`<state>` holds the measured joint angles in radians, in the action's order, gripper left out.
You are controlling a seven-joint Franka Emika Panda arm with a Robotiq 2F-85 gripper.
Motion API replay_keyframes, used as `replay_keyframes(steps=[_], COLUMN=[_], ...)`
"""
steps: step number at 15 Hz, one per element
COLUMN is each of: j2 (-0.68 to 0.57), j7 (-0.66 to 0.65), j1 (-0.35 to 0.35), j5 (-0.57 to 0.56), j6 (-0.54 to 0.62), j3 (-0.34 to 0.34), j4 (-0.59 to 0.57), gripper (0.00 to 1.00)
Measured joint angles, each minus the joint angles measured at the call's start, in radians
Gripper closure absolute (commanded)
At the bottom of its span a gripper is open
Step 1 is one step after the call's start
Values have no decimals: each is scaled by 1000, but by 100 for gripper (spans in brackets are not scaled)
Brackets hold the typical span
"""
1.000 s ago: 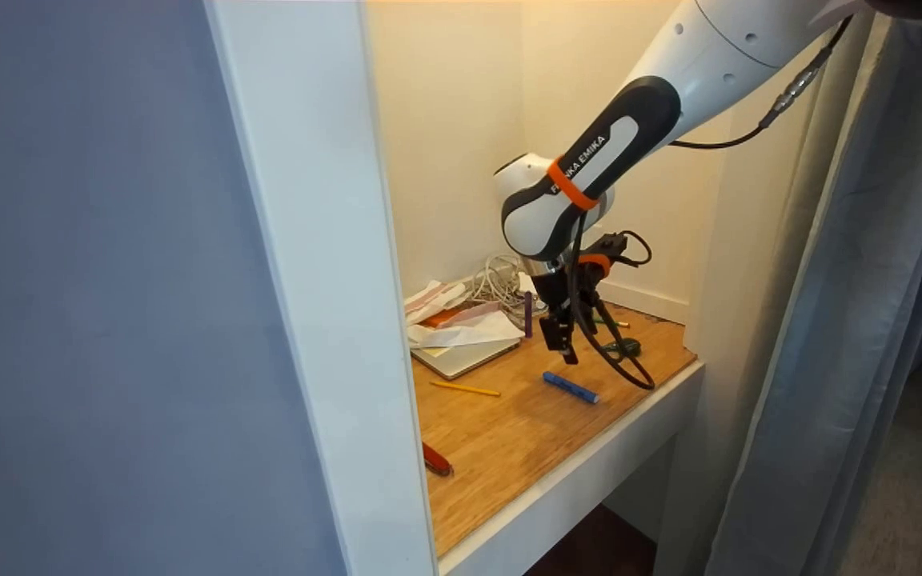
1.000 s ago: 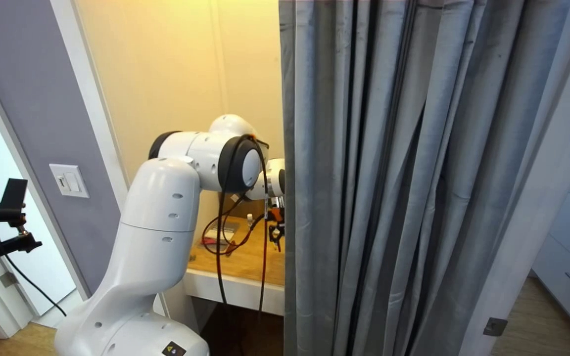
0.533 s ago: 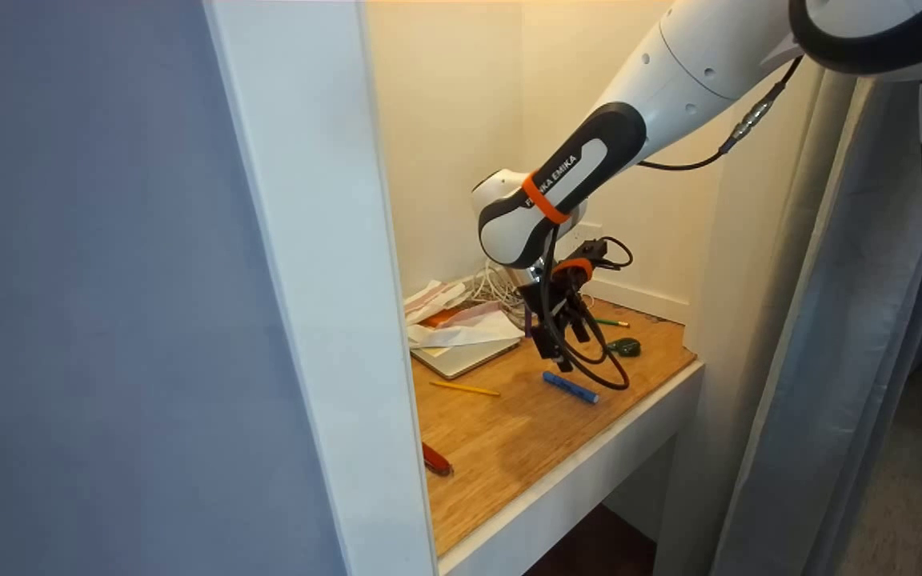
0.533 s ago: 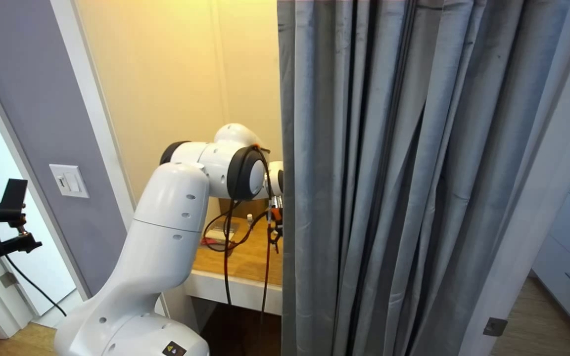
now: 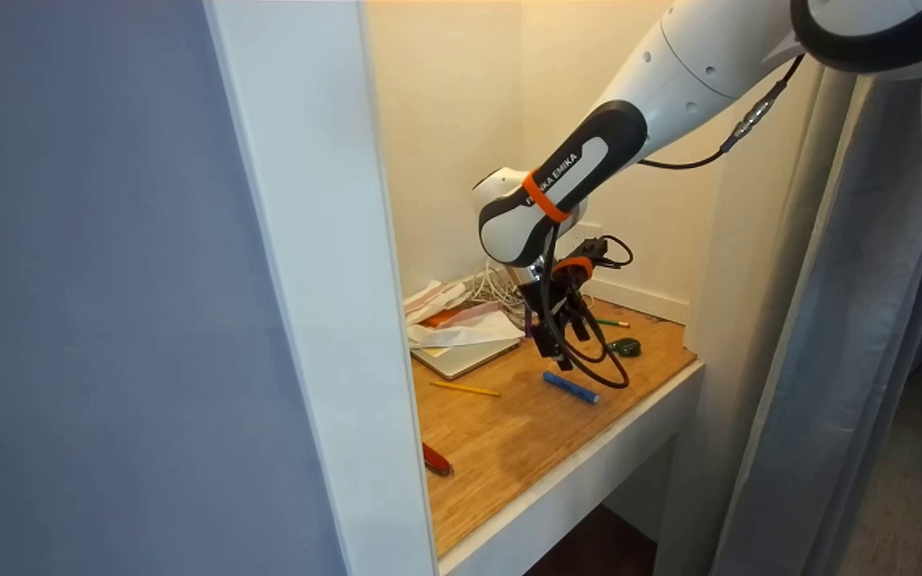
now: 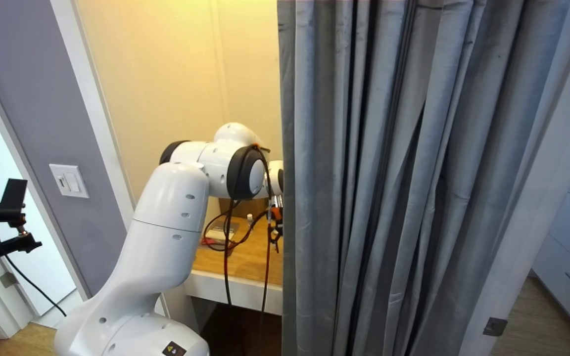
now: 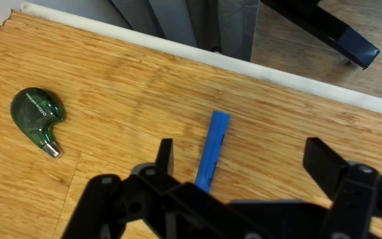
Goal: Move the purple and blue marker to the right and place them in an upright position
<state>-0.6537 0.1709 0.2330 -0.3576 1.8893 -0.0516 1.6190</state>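
Observation:
The blue marker [image 7: 212, 149] lies flat on the wooden desk, its near end hidden behind the gripper in the wrist view. In an exterior view the same blue marker [image 5: 571, 387] rests just below and in front of the fingertips. My gripper [image 7: 240, 147] is open above the desk; the marker shows between its fingers, closer to the left one, and is not gripped. The purple marker [image 5: 528, 322] appears upright near the papers, partly hidden behind the gripper in that exterior view; it is out of view in the wrist view.
A green tape dispenser [image 7: 36, 116] lies beside the blue marker. Also on the desk are a yellow pencil [image 5: 465, 388], a green pencil [image 5: 611, 322], a red item [image 5: 437, 460], a paper-covered laptop [image 5: 469, 362] and tangled cables [image 5: 495, 285]. A grey curtain [image 6: 364, 198] hides part of the desk.
Compared with one second ago, the arm and gripper have shifted left and slightly lower in an exterior view, closer to the blue marker. Over the last half second they barely move. Both markers stay put.

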Motion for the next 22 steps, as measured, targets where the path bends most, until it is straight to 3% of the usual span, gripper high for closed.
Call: replay_keyframes(steps=[6,11,22], j2=[-35,-118,-337], j7=[26,64,105], j1=[-2,-3,-30], j5=[5,17,92], j6=[-79,-197,-320], j3=[-18,-37,-37], j4=[-41,-175,-467], gripper=[0,0,0])
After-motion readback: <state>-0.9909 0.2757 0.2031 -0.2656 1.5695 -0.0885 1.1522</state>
